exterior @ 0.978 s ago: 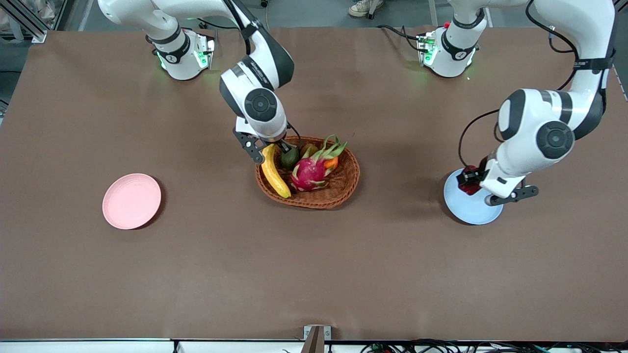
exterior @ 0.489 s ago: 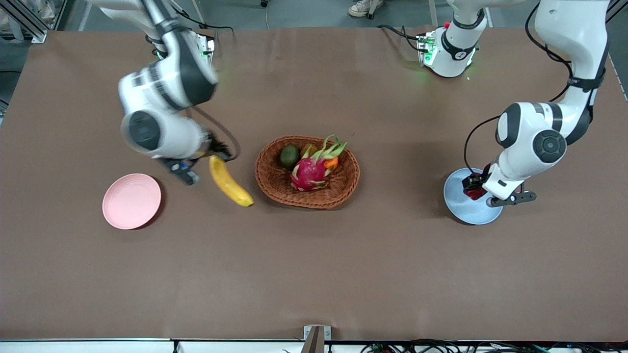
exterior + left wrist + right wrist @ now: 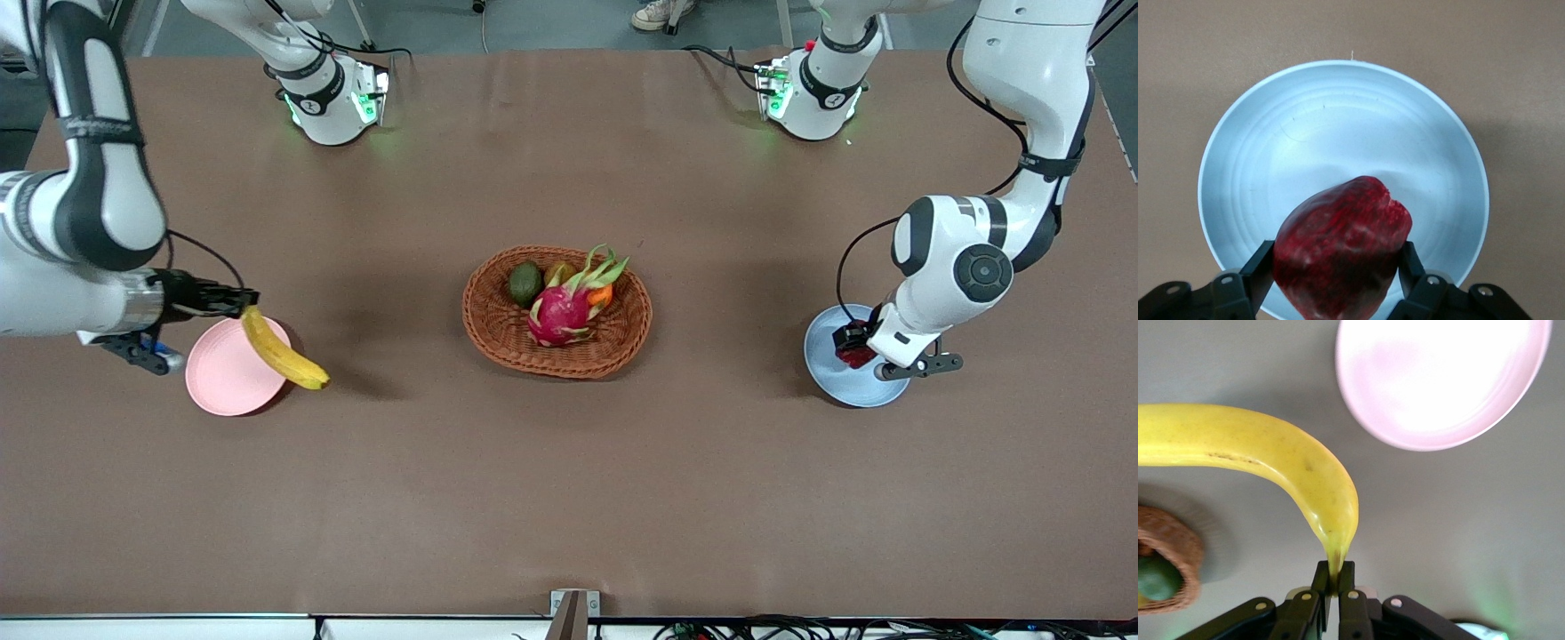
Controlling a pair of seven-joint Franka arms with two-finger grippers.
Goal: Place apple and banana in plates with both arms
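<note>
My right gripper is shut on the stem end of the yellow banana, which hangs over the edge of the pale pink plate. In the right wrist view the banana curves away from the gripper, with the pink plate beside it. My left gripper is shut on the dark red apple and holds it just over the light blue plate. In the left wrist view the apple sits between the fingers above the blue plate; the gripper grips its sides.
A brown wicker basket stands mid-table holding a pink dragon fruit, a dark green fruit and a small orange fruit. The basket's edge shows in the right wrist view. Both arm bases stand along the table's top edge.
My right arm lifted the banana out of the basket and swung it toward the right arm's end, to over the pink plate. My left gripper with the apple shifted slightly over the blue plate.
</note>
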